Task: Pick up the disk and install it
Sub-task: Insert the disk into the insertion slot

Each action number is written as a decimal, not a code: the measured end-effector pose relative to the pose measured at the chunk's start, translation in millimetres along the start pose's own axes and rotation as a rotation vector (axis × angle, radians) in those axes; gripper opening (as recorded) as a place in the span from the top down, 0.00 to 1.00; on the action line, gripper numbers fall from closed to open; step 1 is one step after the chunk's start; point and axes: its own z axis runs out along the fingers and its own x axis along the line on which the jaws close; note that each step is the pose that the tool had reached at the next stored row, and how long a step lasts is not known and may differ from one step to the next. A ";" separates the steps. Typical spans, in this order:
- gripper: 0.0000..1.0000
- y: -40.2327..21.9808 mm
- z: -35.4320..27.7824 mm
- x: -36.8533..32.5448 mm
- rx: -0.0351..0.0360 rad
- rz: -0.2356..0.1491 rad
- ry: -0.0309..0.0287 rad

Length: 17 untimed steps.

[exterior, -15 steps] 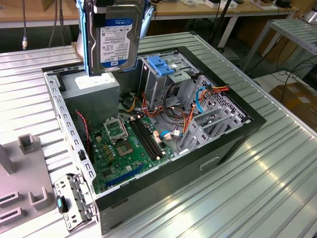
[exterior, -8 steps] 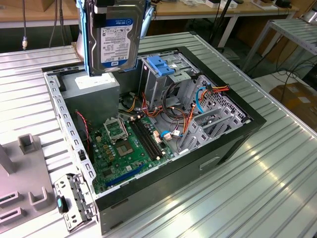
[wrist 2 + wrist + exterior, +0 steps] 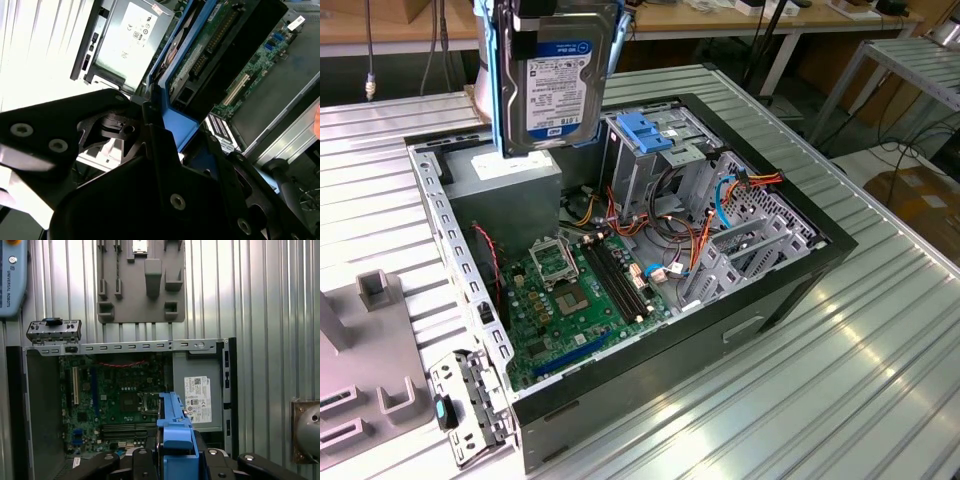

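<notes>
Exterior view shows the gripper point(image 3: 560, 18) closed on the disk point(image 3: 552, 85), which hangs upright just beneath it over the open computer case point(image 3: 650, 368), so pickup is done but the disk is not yet installed.

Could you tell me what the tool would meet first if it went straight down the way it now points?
Most likely the grey box with the white sticker, near its edge beside the motherboard, though depth is unclear; the disk in the tool would touch first.
</notes>
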 end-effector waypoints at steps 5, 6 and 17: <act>0.63 -0.2 0.0 1.7 0.0001 0.000 -0.0001; 0.63 -0.2 0.0 2.3 0.0000 0.000 0.0000; 0.63 -0.6 -0.1 5.6 0.0000 0.000 -0.0001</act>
